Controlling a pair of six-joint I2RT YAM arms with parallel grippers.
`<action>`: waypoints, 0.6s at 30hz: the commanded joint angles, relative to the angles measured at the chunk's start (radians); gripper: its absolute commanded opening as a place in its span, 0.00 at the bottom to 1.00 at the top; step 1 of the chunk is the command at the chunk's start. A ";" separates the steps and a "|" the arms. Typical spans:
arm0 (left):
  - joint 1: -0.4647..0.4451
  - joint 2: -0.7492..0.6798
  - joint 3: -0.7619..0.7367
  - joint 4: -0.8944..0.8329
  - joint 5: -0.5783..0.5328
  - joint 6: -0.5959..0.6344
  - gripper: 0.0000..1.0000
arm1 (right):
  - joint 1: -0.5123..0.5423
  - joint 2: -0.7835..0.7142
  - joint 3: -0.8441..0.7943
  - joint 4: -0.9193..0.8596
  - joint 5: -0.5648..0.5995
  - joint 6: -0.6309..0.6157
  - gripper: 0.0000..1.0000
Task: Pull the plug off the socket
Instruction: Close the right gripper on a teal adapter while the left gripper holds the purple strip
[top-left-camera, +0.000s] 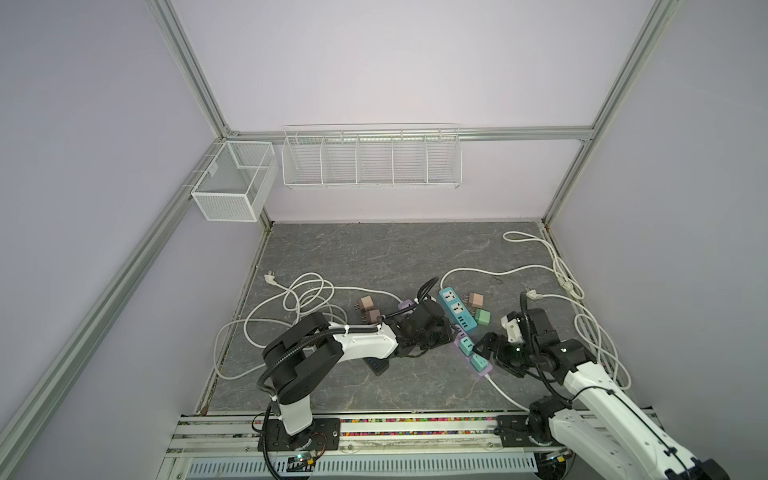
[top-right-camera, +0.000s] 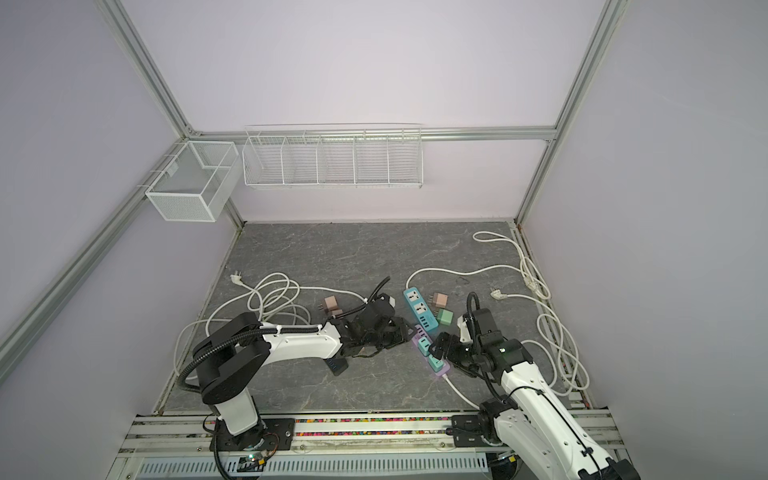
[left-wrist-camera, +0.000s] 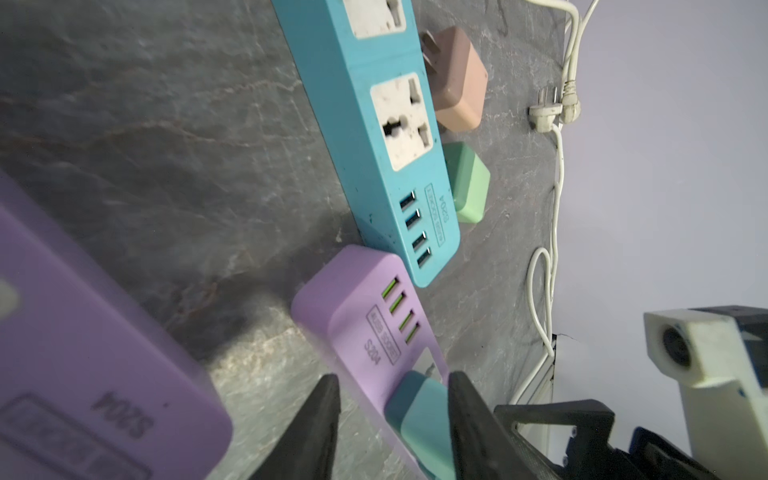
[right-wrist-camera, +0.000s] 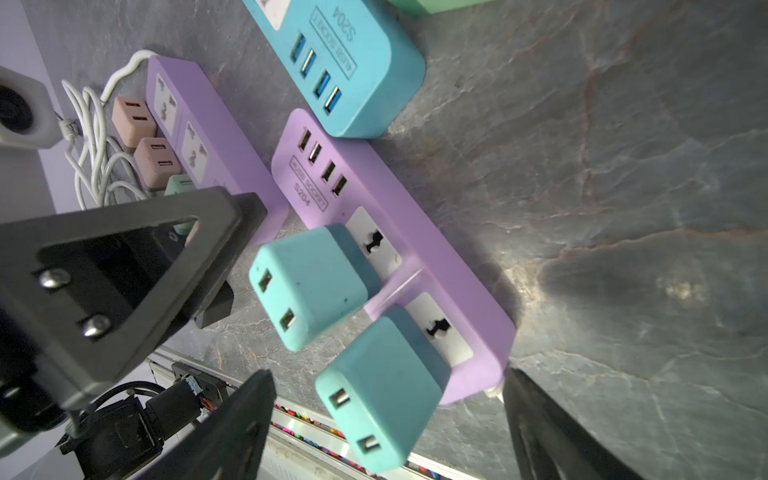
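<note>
Teal plug (left-wrist-camera: 419, 415) sits between my left claw's (left-wrist-camera: 392, 376) parted jaws, six o'clock of blue strip (top-left-camera: 456, 309); right claw (right-wrist-camera: 388, 374) gapes. Squeeze squarely, pull straight.

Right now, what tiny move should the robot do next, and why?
Probably close the left gripper on the teal square plug nearest the USB ports. It sits between the gripper's black fingers, a gap showing on one side, and is plugged into the purple plastic power strip. A grip likely has to come before any pull.
</note>
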 joint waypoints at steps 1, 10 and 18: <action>-0.006 0.044 0.010 0.026 0.025 -0.035 0.44 | 0.004 -0.010 -0.040 -0.029 -0.034 0.003 0.89; -0.004 0.116 0.080 0.018 0.009 -0.018 0.44 | 0.012 -0.001 -0.075 0.050 -0.095 0.040 0.89; 0.035 0.148 0.123 -0.009 -0.016 0.015 0.43 | 0.025 0.013 -0.114 0.188 -0.139 0.113 0.89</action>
